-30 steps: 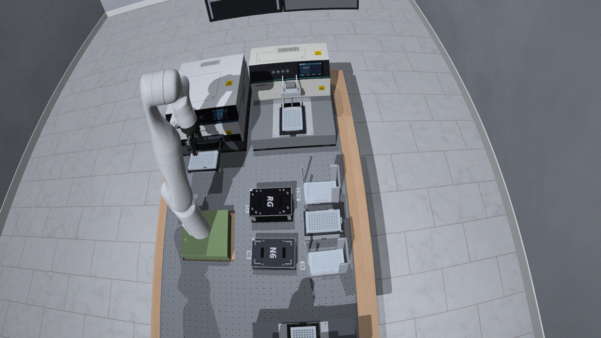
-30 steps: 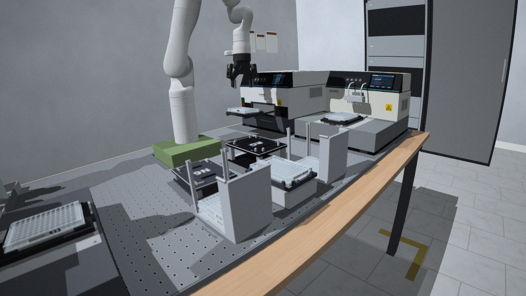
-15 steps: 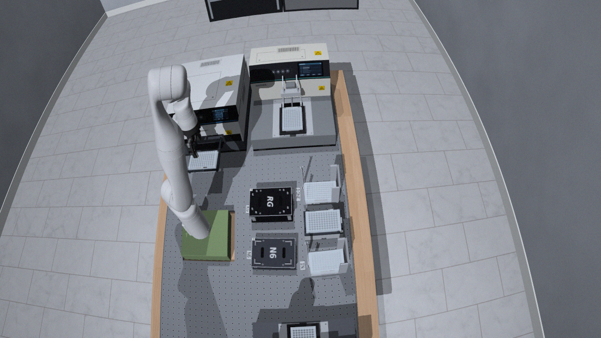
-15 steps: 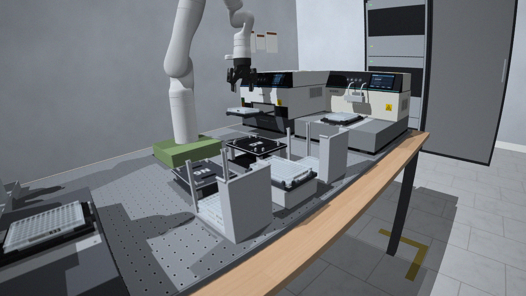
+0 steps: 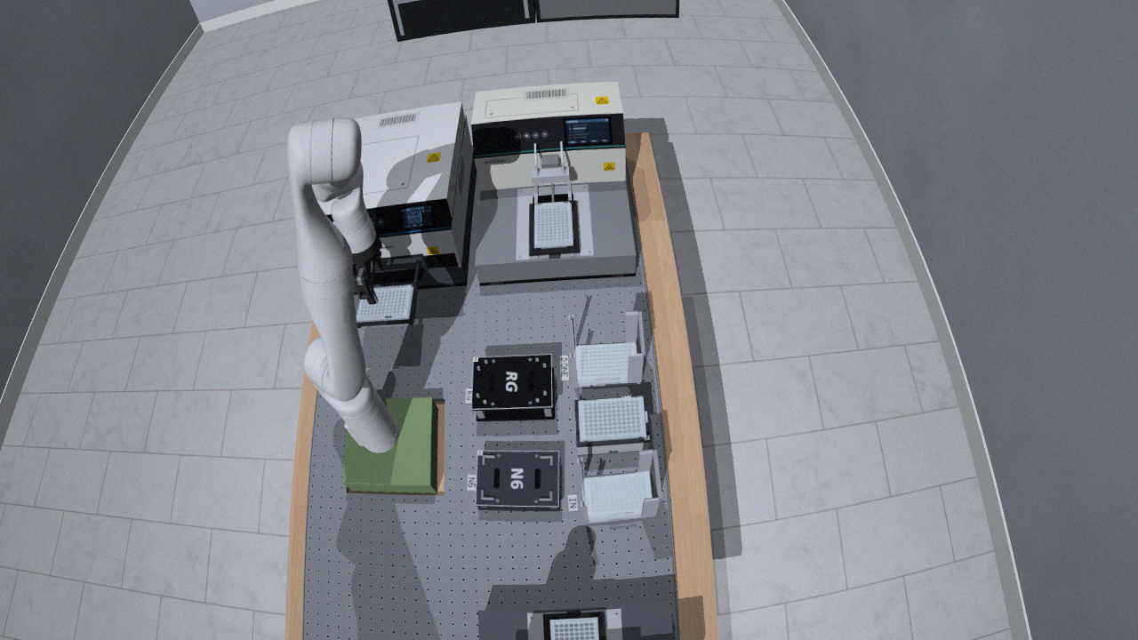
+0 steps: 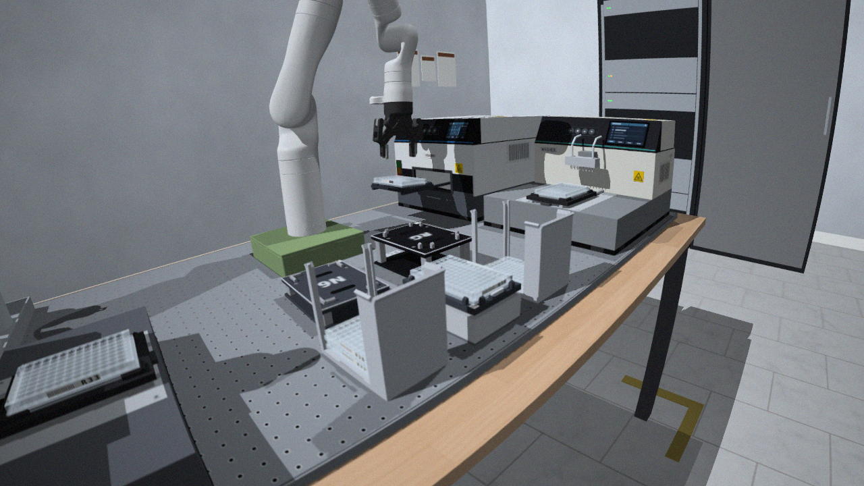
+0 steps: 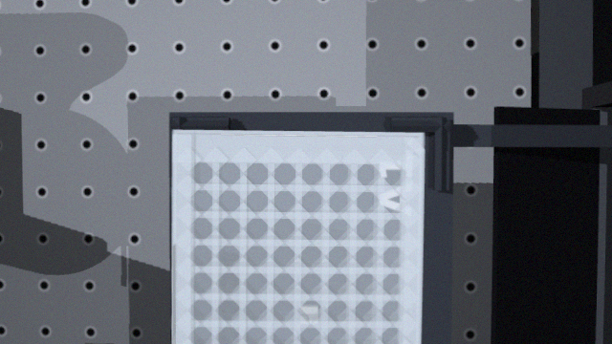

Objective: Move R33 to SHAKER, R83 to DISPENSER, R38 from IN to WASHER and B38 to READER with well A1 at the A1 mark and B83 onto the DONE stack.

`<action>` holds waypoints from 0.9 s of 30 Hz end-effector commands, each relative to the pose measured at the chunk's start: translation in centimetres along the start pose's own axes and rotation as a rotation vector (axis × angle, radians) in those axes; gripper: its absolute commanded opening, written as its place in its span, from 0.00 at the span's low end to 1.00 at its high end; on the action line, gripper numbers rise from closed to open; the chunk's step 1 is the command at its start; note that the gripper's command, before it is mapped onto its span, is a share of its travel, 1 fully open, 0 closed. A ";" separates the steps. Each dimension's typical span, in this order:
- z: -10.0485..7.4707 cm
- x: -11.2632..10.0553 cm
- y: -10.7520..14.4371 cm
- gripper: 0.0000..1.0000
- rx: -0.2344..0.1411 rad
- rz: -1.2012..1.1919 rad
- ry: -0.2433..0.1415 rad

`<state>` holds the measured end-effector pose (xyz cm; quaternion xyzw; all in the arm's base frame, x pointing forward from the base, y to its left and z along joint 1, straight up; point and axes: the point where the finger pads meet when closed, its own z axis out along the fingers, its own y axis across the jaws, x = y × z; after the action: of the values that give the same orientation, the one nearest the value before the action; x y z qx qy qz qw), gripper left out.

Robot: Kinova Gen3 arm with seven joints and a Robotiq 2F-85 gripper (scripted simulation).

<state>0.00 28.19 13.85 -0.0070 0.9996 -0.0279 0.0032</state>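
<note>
My gripper (image 5: 367, 290) is open and empty. It hangs well above the clear well plate (image 5: 385, 303) on the READER's pulled-out tray, over the plate's outer end; it also shows in the exterior view (image 6: 397, 142). The wrist view looks straight down on that plate (image 7: 297, 239), which lies flat in its dark frame; my fingers are out of that view. Another plate (image 5: 553, 224) sits on the WASHER. A plate (image 5: 611, 419) sits on the SHAKER between the racks. Plate R33 (image 6: 72, 365) lies on the DISPENSER at the near end. The IN rack (image 5: 621, 493) and the DONE rack (image 5: 608, 362) hold plates deep inside.
The regrip nest RG (image 5: 512, 384) and the recovery nest N6 (image 5: 516, 478) stand empty mid-deck. My arm's green base (image 5: 394, 445) is to their left. The reader housing (image 6: 465, 156) rises right behind the tray. The rack walls stand tall.
</note>
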 end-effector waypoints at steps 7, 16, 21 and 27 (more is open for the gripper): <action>1.4 0.1 0.0 1.00 0.003 0.002 0.001; 2.4 0.1 0.0 1.00 0.003 0.002 0.001; 3.0 0.1 0.1 1.00 0.003 0.002 0.001; 3.0 0.2 0.0 1.00 0.005 0.003 0.002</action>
<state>-0.09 28.11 10.98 -0.0077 0.9995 -0.0298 0.0026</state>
